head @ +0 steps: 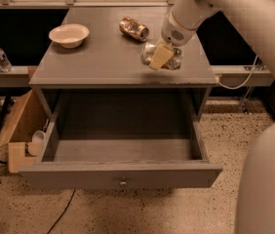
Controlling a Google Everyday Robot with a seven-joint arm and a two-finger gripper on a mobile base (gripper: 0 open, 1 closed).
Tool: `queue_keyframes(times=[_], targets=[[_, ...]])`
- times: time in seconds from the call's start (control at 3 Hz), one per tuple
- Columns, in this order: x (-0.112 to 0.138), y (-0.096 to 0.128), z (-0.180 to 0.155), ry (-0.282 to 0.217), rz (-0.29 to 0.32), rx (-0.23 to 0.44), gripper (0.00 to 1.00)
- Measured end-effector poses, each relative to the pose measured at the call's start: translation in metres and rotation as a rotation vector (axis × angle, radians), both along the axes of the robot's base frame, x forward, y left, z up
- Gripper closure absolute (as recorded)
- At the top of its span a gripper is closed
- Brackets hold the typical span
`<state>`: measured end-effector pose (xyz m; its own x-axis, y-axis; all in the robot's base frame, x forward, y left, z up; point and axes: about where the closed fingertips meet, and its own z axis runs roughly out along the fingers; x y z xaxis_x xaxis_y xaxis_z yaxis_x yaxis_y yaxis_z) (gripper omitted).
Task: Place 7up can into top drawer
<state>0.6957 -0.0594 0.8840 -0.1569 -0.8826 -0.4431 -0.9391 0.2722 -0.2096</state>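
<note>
The 7up can (172, 58), silvery and dented, is held in my gripper above the grey cabinet top (103, 57) near its right front corner. My gripper (159, 57) is closed on the can's middle part and covers it; the white arm reaches in from the upper right. The top drawer (120, 175) is pulled wide open below the cabinet top. Its inside is bare and its small round knob (123, 183) faces the front.
A brown-orange can (134, 28) lies on its side at the back of the top. A white bowl (69, 34) stands at the back left. A cardboard box (18, 130) and a water bottle (1, 57) are on the left. A cable (235, 82) hangs at the right.
</note>
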Motion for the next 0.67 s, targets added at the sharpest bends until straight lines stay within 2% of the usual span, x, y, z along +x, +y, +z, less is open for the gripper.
queue_keyframes(times=[0.33, 0.67], targets=[[-0.040, -0.009, 0.036, -0.070, -0.063, 0.067, 1.00], [-0.045, -0.006, 0.022, -0.067, -0.095, 0.074, 1.00]])
